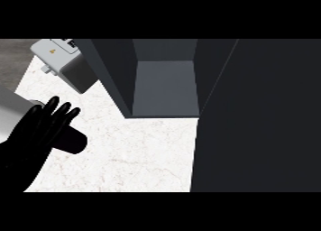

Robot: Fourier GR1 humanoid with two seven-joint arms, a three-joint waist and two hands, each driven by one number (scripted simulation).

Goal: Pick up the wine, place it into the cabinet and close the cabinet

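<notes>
A dark grey cabinet (167, 85) stands on the white marble counter (136, 149) with its front open, and its inner floor is bare. Its open door (263, 117) is a large dark panel that fills the right side of the view. My left hand (37, 135) rests open at the lower left with its fingers pointing up, holding nothing. I see a dark wine bottle partly hidden behind my left hand. My right hand does not show; the door hides whatever lies behind it.
A light grey appliance (70, 63) sits at the back left, just left of the cabinet's side wall. A pale grey object (3, 108) shows at the left edge behind my left hand.
</notes>
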